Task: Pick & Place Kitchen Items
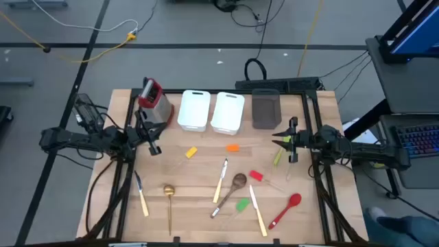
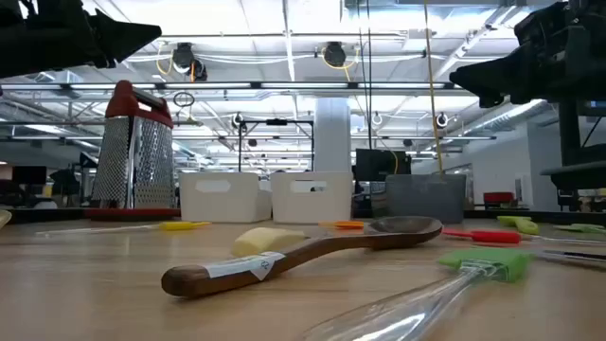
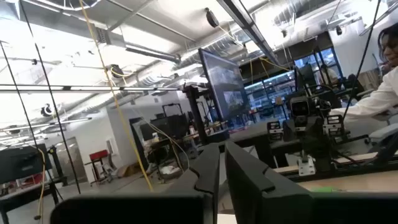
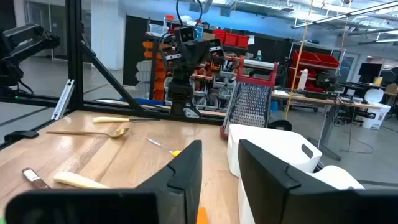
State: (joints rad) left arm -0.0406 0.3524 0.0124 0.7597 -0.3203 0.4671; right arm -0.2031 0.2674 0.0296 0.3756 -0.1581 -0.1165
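The kitchen items lie loose on the wooden table (image 1: 206, 165). There is a wooden spoon (image 1: 230, 192) (image 2: 294, 254), a gold ladle (image 1: 169, 202) (image 4: 93, 132), a red spoon (image 1: 285, 210) and a green spatula (image 1: 241, 204) (image 2: 488, 262). Three cream-handled knives (image 1: 221, 178) (image 1: 258, 211) (image 1: 142, 199) lie among them, with small yellow (image 1: 191, 152), orange (image 1: 232, 147), red (image 1: 256, 175) and green (image 1: 278, 158) pieces. My left gripper (image 1: 152, 142) (image 3: 222, 163) hangs shut above the table's left side. My right gripper (image 1: 288, 143) (image 4: 221, 163) hangs open above the right side, near the green piece, with nothing between its fingers.
Two white bins (image 1: 193, 110) (image 1: 228, 112) and a grey bin (image 1: 266, 110) stand in a row at the far edge. A metal grater with a red handle (image 1: 154, 99) (image 2: 137, 147) stands left of them. A person's sleeve (image 3: 379, 93) shows beyond the table.
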